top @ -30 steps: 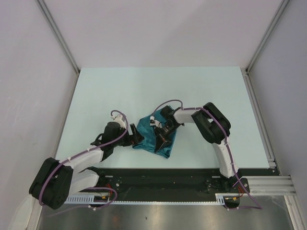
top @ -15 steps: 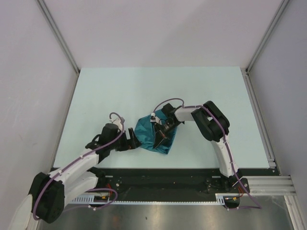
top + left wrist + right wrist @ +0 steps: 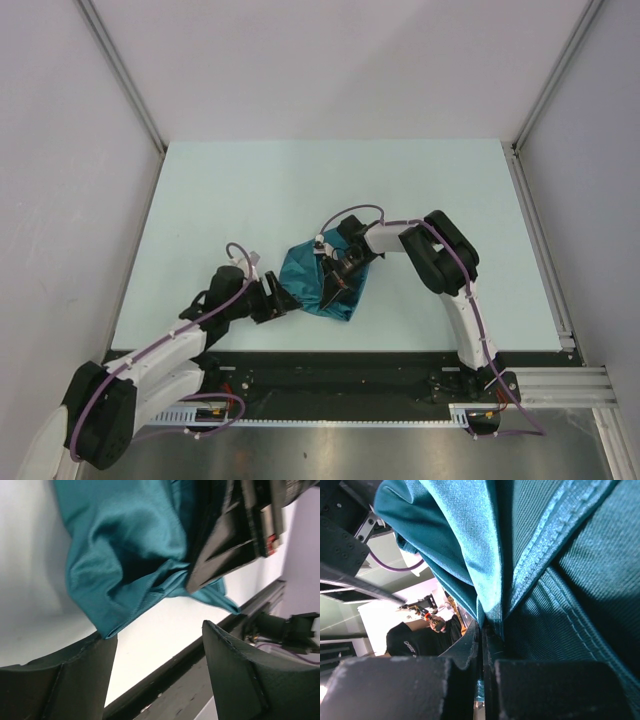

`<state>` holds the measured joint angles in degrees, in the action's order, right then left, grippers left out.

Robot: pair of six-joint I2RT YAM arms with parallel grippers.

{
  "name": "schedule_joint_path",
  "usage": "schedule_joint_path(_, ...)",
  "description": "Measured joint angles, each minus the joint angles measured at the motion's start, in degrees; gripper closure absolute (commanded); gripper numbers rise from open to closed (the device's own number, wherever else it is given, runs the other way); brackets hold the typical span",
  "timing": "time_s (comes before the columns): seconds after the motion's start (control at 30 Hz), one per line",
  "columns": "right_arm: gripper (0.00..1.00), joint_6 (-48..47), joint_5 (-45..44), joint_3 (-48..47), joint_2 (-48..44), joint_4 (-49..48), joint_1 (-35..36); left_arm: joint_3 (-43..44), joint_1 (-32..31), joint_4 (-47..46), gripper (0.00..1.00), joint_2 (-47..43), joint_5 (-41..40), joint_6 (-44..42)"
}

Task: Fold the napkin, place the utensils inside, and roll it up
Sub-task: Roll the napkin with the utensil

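Observation:
The teal napkin (image 3: 312,283) lies bunched in a lump near the table's front middle. My right gripper (image 3: 336,287) reaches down into it from the right and is shut on a fold of the napkin (image 3: 560,580); in the right wrist view its fingers (image 3: 470,655) pinch cloth between them. My left gripper (image 3: 281,301) sits low at the napkin's near-left corner. Its jaws are open, with only table between the fingers (image 3: 235,675), and the napkin's (image 3: 125,555) lowest corner just meets the left fingertip. The utensils are hidden.
The pale table (image 3: 300,190) stretches away behind the napkin. A black rail (image 3: 350,365) runs along the near edge, just in front of the left gripper. Grey walls close in the left, right and back sides.
The left arm swung nearer the front edge, and its gripper now sits at the napkin's near-left corner with narrower jaws. The napkin bunched tighter. The right gripper barely moved.

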<state>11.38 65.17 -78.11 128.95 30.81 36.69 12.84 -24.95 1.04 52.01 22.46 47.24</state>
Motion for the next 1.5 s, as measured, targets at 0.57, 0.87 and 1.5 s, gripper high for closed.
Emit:
schedule_joint_path(0.57, 1.00, 0.70, 0.17, 0.42, 0.00, -1.40, -0.07, -4.35, 1.97, -26.21, 0.30, 7.93, 3.32, 11.61)
schedule_joint_path(0.87, 1.00, 0.96, 0.22, 0.48, 0.00, -1.77, -0.07, -6.49, 3.78, -31.15, 0.30, 10.23, 1.77, 11.19)
schedule_joint_path(1.5, 0.43, 5.86, -1.09, 1.38, -3.45, -0.87, -0.13, -7.28, 4.61, -33.90, 0.30, 14.21, 0.00, 9.57)
